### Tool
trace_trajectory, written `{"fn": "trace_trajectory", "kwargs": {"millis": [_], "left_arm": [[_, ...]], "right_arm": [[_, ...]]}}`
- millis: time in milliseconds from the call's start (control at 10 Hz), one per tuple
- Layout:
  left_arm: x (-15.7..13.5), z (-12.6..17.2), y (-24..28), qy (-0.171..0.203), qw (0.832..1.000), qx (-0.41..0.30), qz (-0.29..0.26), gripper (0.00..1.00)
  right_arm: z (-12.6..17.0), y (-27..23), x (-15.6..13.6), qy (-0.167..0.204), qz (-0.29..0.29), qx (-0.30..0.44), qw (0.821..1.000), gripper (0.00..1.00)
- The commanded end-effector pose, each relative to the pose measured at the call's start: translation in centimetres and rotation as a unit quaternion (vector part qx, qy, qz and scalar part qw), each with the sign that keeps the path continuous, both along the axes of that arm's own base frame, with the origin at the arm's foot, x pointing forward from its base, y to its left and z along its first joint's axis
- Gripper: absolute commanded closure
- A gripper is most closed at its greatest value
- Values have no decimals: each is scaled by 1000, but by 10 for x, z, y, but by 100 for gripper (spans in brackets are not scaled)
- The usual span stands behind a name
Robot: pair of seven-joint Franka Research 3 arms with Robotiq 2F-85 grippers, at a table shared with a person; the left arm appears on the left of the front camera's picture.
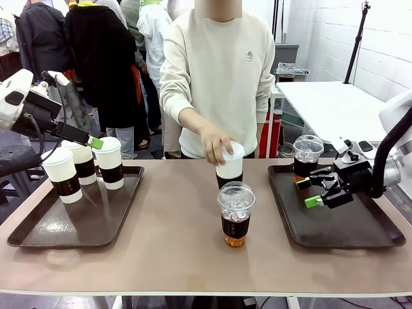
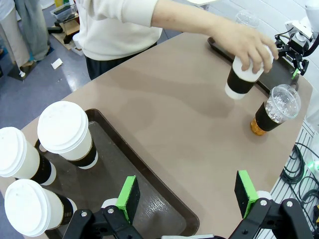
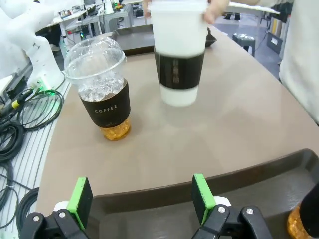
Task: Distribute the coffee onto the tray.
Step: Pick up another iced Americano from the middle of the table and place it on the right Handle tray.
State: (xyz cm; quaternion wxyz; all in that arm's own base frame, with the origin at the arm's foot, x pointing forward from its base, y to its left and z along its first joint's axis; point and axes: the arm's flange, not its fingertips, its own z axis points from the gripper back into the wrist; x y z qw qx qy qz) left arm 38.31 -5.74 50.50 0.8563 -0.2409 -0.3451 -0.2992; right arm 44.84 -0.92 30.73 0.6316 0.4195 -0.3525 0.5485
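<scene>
Right pincer (image 1: 309,192) is hovering wide open over the right tray (image 1: 360,228), facing the iced cup (image 1: 235,219) standing on the desk (image 1: 167,244); left pincer (image 2: 187,191) is gaping beside three white cups (image 2: 65,134). A person's hand (image 1: 215,145) is holding a fourth white cup (image 1: 230,168). Thin plastic is likely flexing and slipping, so gripping the sleeve seems safest.

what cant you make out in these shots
Front view: the lid of the middle white cup is partly under the person's hand.
Right wrist view: that cup is blurred, its top cut by the upper edge, its sleeve print unreadable.
Front view: the right hand hides the lower part of the iced cup on the right tray.
Right wrist view: that iced cup is cut off at the bottom right corner.
</scene>
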Motion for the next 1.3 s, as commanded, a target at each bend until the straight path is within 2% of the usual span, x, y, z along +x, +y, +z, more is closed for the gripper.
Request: {"fn": "trace_trajectory", "kwargs": {"millis": [0,400,1000,1200], "left_arm": [[1,-1,0,3,1000,-8,-1,0],[1,-1,0,3,1000,-8,-1,0],[1,-1,0,3,1000,-8,-1,0],[1,-1,0,3,1000,-8,-1,0]], "right_arm": [[-3,-1,-12,-9,7,3,1000,0],[-5,3,-16,-16,10,9,1000,0],[-16,54,-27,-44,-10,47,998,0],[-21,71,-27,-33,3,62,998,0]]}}
